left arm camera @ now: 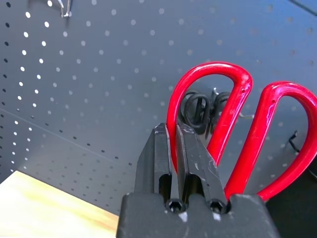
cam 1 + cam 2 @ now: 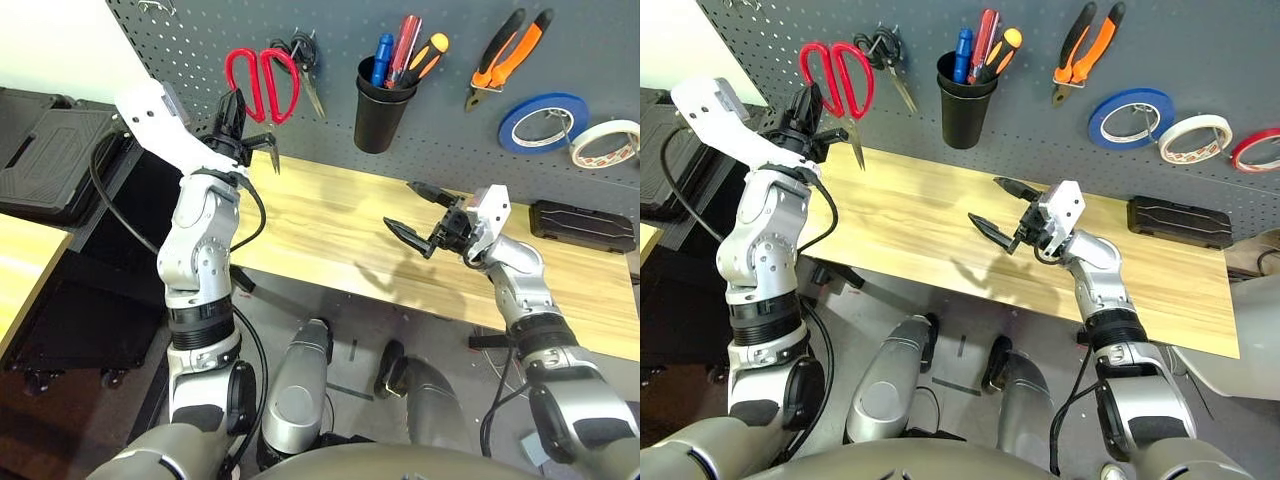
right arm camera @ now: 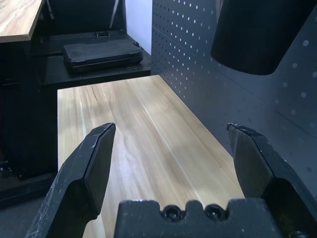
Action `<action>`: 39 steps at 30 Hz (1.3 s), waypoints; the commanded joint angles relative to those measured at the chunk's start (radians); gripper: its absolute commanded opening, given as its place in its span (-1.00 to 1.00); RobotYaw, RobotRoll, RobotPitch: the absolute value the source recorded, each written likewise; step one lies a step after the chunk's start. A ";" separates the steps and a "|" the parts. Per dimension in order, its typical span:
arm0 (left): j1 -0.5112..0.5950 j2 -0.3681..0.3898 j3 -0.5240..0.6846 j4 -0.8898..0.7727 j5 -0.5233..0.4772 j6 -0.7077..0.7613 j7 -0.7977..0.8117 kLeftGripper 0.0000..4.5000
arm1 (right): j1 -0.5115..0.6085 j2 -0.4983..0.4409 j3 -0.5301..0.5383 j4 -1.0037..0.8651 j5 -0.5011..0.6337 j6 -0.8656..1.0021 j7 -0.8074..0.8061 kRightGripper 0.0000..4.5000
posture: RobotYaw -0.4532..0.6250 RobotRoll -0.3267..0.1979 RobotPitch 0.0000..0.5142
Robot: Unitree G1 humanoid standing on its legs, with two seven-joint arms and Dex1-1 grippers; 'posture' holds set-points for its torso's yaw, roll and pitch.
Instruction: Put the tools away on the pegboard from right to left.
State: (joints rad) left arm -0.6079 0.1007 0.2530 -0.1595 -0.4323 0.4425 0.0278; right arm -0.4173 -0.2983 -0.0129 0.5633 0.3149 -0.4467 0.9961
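Note:
The red-handled scissors are held up against the dark grey pegboard at its left end, blades pointing down. My left gripper is shut on one red handle loop, seen close in the left wrist view. The orange-and-black pliers and the whitish tape roll hang at the right. The black-and-orange screwdriver stands in the black cup. My right gripper hovers open over the wooden table, holding nothing.
Black-handled scissors hang just right of the red ones. A blue tape roll and a red one also hang on the board. A black case lies at the table's back right. Another black case sits left.

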 commanded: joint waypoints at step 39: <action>-0.119 0.181 -0.166 0.706 0.258 -0.375 -0.411 0.59 | 0.082 0.045 -0.068 -0.056 -0.104 -0.018 -0.397 1.00 | 0.24 0.25 -0.30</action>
State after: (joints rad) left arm -0.7567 0.2741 0.1031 0.6044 -0.1815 0.0671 -0.3516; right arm -0.3586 -0.2611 -0.0633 0.4801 0.2232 -0.4493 0.6335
